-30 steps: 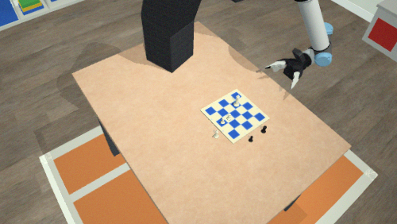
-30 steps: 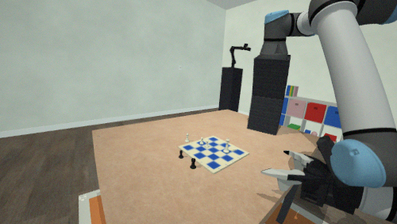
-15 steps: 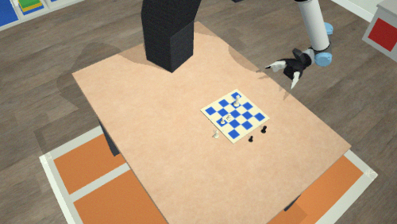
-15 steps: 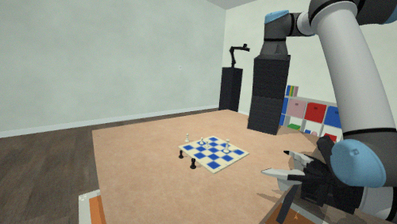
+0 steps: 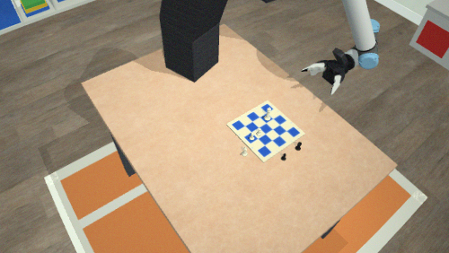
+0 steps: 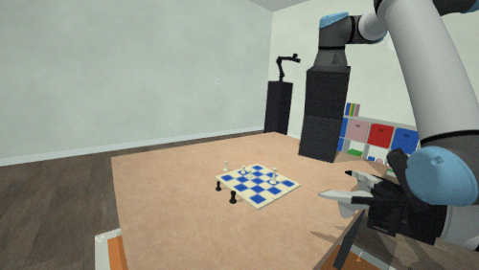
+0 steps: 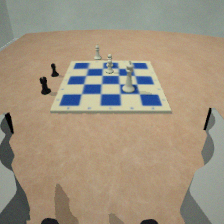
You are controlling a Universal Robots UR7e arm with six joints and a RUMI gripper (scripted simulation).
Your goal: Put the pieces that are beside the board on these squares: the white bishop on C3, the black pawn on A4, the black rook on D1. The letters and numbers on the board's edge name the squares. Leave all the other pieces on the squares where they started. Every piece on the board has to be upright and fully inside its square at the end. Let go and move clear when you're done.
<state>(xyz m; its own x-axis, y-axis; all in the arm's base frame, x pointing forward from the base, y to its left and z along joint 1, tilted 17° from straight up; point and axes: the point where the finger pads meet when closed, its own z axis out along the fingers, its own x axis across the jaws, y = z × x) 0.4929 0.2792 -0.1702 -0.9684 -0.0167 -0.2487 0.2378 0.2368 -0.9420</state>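
White bishop: upright, just off the far edge of the chessboard, by the wrist view's sides. Black rook and black pawn: both upright off the left edge, rook nearer. Probably staged outside so as to leave C3, A4 and D1 free to fill. Edge lettering too small to read; check square names before any drop.

On the board: tall white piece near right, smaller white pieces close together farther back. Obstacles to keep put.

Gripper: fingers spread wide, nothing between, parked high off the near side. Likely held back for a clean start; no piece placed yet.

Good room left of the black pair and beyond the bishop, on the wooden table. Tighter on the board side: raised rim beside each loose piece. Best to come straight down, narrow the spread first near neighbours, lift above the tall white piece before crossing.

The jaws stand higher above floor level than in both earlier exterior pictures. In that view, the fingertips and the blue wrist cap are displaced upward and slightly to the right of the picture. In the top view, the wrist cap is displaced slightly toward the upper right, and the fingertips slightly toward the picture's upper edge.
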